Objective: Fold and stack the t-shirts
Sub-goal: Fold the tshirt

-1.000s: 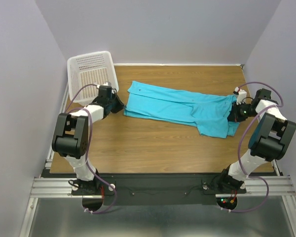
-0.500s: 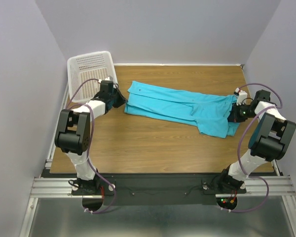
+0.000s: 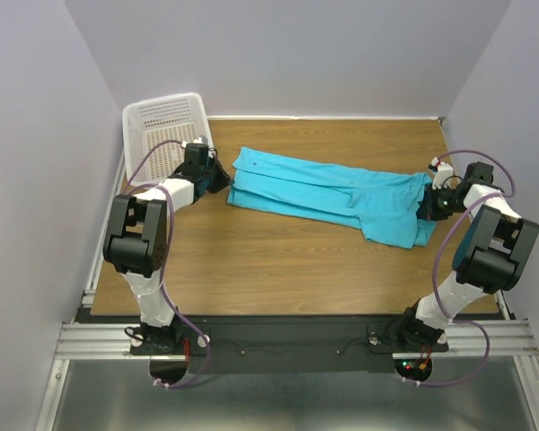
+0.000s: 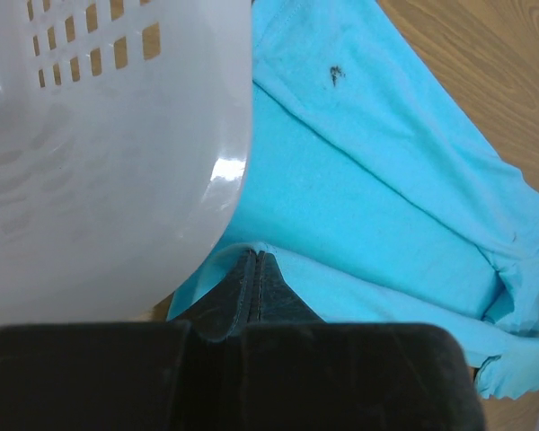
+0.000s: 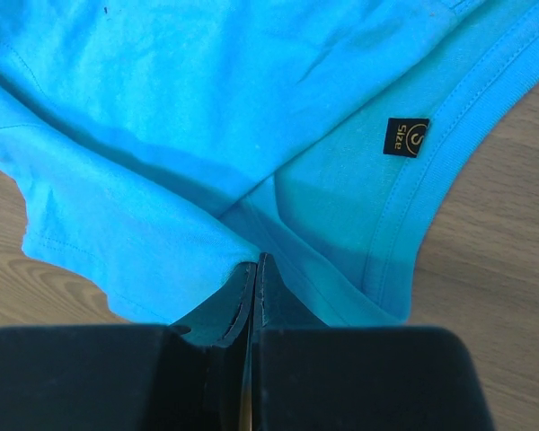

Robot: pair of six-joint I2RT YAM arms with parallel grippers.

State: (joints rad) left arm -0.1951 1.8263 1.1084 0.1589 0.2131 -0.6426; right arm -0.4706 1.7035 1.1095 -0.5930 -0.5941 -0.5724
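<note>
left claw (image 3: 219,176) and right claw (image 3: 428,203) each clench one end of the shirt (image 3: 323,193), likely to hold it taut for folding.

Light was bright and even, from overhead; on the table (image 3: 278,260) the arms threw only faint, soft shadows. In the left wrist view the basket (image 4: 99,197) loomed close and out of focus, with a white glare spot on its rim. The shirt (image 5: 162,90) was sharp in the right wrist view, stitching and label (image 5: 405,136) crisp.
</note>
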